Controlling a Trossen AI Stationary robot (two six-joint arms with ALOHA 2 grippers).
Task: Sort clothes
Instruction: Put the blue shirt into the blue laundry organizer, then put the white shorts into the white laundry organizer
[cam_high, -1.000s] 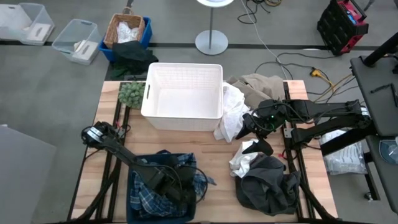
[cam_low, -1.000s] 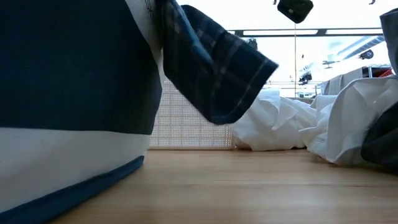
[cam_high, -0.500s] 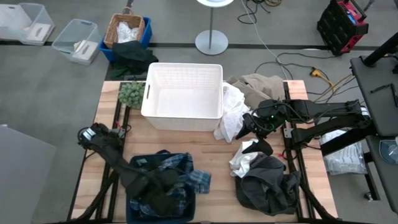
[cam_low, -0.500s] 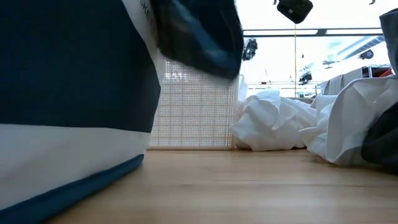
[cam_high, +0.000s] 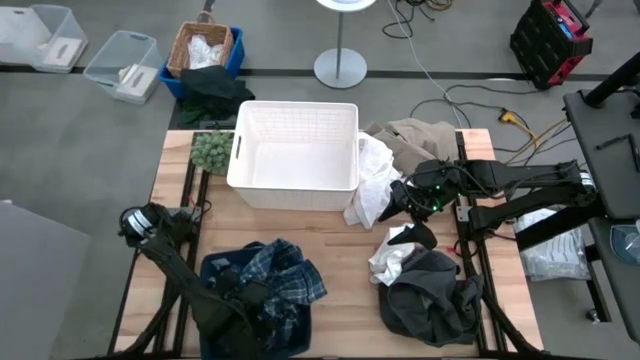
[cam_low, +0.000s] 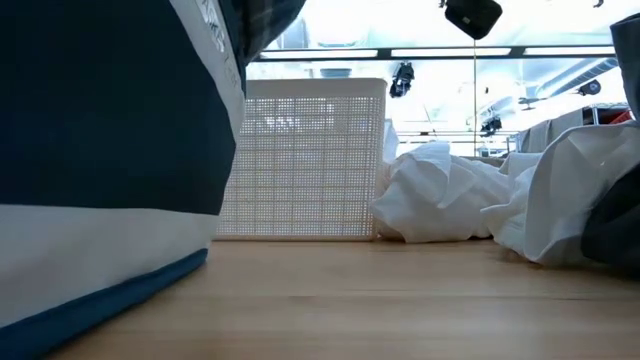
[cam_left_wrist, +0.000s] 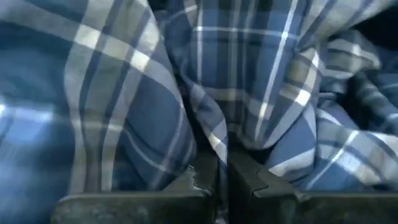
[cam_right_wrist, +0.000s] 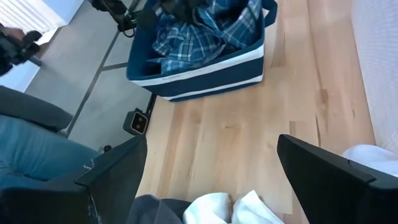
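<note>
The blue-white plaid shirt (cam_high: 285, 282) lies bunched in a navy bin (cam_high: 215, 268) at the table's near edge. It also shows in the right wrist view (cam_right_wrist: 199, 34). My left gripper (cam_high: 255, 300) is down in the bin, shut on the shirt (cam_left_wrist: 155, 93). My right gripper (cam_high: 400, 205) hangs open and empty over the table's right half. It is between a white cloth (cam_high: 375, 180) draped at the white basket's corner and a white cloth (cam_high: 395, 258) lying on a dark grey garment (cam_high: 435, 295). A beige garment (cam_high: 420, 135) lies at the far right. My left gripper pinches a fold of the plaid shirt (cam_left_wrist: 214, 146) between its two shut fingers (cam_left_wrist: 249, 180). Cloth bulges up on both sides of them. The fingers come down into the bin from above. The shirt rests slack in the bin.
A white perforated basket (cam_high: 295, 155) stands at the far middle of the table, with a green fuzzy lump (cam_high: 210, 150) to its left. Bare wood (cam_high: 350, 270) lies between the bin and the right-hand piles. A seated person's leg (cam_right_wrist: 37, 155) shows beyond the table.
My left gripper has gone toward the table's near left corner, closing on the plaid shirt. The sleeve that hung over the bin's right side has been drawn up but still juts out over that side, and the rest of the shirt now sits heaped inside.
</note>
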